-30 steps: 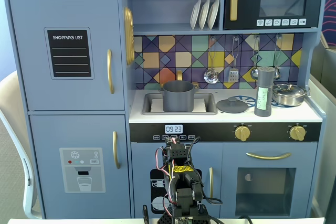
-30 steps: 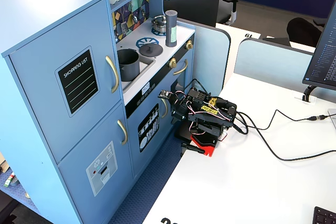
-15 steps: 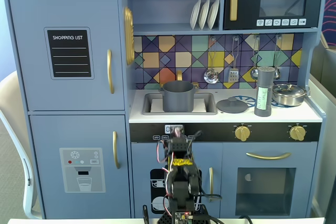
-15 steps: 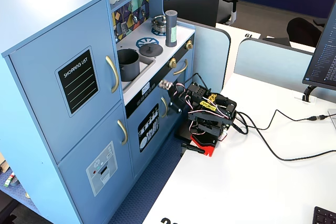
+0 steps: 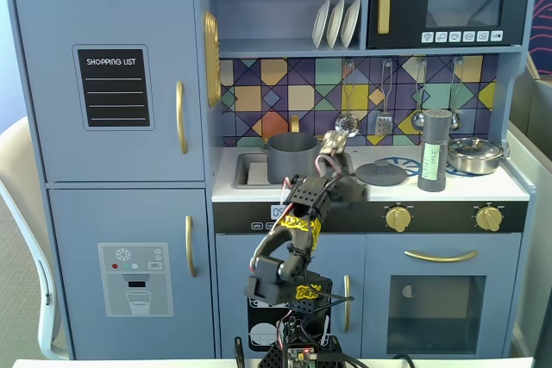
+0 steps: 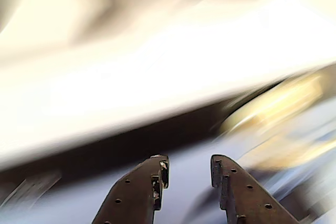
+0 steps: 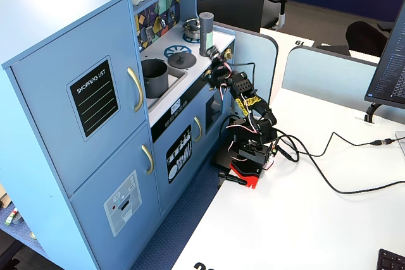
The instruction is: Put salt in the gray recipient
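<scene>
1. Toward the left of the toy kitchen's table (image 5: 483, 189), in a fixed view, the pot (image 5: 292, 158) is seen standing upright in the sink (image 5: 248, 171), its mouth uncovered.
2. Just right of the pot, the hand (image 5: 338, 139) is raised to table height on the reaching arm. In the wrist view the fingers (image 6: 137, 191) are shown spread a little, with nothing between them; that view is badly blurred and neither task thing can be made out in it.
3. Further right, a flat gray lid (image 5: 381, 173) lies on the table, between the hand and the salt.
4. Right again, the salt (image 5: 434, 151) stands upright on the table, well apart from the hand and near a shiny pan (image 5: 474, 154). In the other fixed view the salt (image 7: 205, 33) is seen at the far end of the table, beyond the pot (image 7: 154, 77).
5. The salt is judged to be stiff, smooth and probably light, but tall and narrow, so it could easily be tipped by a sideways knock.
6. A hold on the straight body below the wider cap, around the pale label, is judged best. The cap would then act as a stop should the smooth wall slip between the fingers.
</scene>
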Action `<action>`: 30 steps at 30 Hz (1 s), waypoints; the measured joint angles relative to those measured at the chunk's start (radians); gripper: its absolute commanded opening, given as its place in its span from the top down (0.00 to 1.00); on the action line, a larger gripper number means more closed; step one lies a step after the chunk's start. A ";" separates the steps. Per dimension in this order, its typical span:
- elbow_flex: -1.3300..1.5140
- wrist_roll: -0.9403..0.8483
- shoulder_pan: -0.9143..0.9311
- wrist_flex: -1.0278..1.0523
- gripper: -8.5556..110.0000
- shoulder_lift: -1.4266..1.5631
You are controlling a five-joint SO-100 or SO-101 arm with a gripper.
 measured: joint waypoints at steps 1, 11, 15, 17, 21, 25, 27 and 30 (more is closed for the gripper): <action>-0.014 -0.006 0.035 -0.048 0.93 -0.008; -0.021 0.055 0.183 -0.440 0.92 -0.110; -0.021 0.086 0.196 -0.503 0.84 -0.156; -0.021 0.109 0.199 -0.537 0.78 -0.178; -0.021 0.160 0.216 -0.614 0.59 -0.230; -0.029 0.196 0.247 -0.669 0.52 -0.293; -0.052 0.198 0.258 -0.683 0.51 -0.330; -0.089 0.206 0.261 -0.712 0.51 -0.387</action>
